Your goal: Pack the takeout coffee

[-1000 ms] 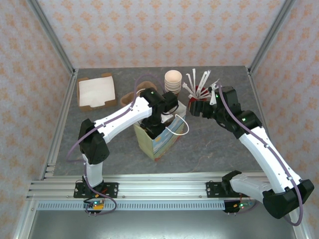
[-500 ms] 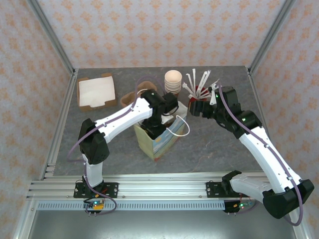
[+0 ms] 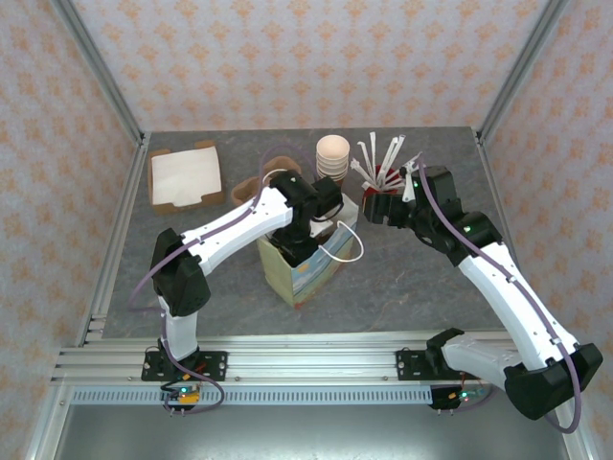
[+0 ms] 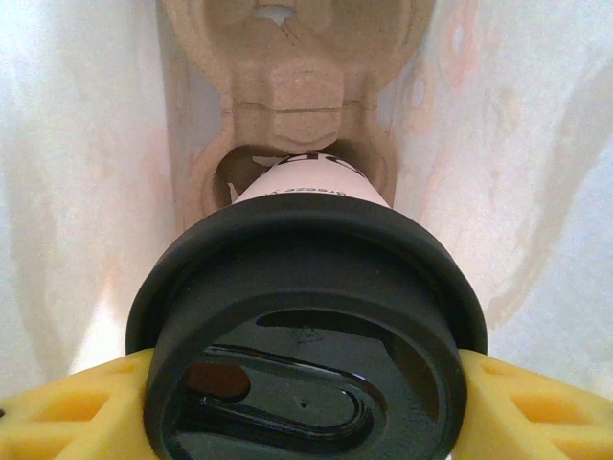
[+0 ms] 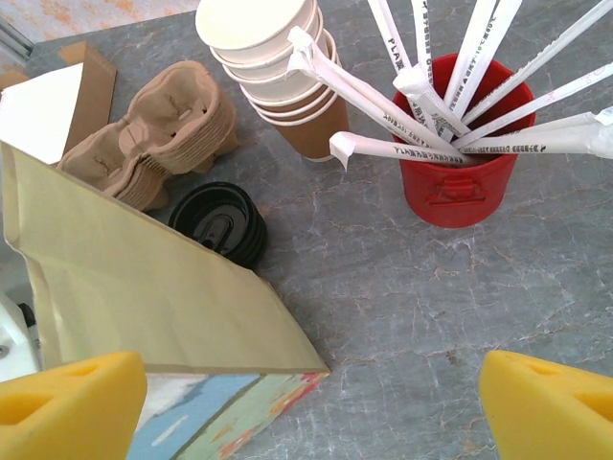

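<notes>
your left gripper [image 4: 305, 388] clamps the coffee [image 4: 308, 182] by its round glossy black lid [image 4: 306, 278] above a moulded pulp carrier [image 4: 299, 91]; your right gripper [image 5: 311, 402] is spread wide.

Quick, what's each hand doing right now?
Left hand: closed on the takeout coffee.
Right hand: open, holding nothing.

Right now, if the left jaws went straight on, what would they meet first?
Probably the pulp cup carrier at the bottom of the paper bag; the takeout coffee they grip would touch it first. Depth is unclear.
</notes>
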Controlling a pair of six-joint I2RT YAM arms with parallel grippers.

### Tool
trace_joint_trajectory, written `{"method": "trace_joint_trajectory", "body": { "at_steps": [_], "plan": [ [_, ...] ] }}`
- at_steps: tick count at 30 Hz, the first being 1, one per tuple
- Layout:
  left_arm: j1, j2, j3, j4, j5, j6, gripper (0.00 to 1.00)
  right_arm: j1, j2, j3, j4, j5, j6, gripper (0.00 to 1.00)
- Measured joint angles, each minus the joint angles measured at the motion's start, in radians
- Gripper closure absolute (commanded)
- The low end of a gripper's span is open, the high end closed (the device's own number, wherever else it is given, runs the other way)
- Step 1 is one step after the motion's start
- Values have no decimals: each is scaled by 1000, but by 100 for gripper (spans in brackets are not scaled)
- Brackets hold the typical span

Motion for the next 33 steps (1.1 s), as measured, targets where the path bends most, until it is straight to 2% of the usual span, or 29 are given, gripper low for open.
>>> {"method": "trace_joint_trajectory", "body": {
  "at_steps": [33],
  "plan": [
    [0, 14, -20, 6, -10, 3, 63, 0, 15, 8, -1, -16, 0, 9]
  ]
}}
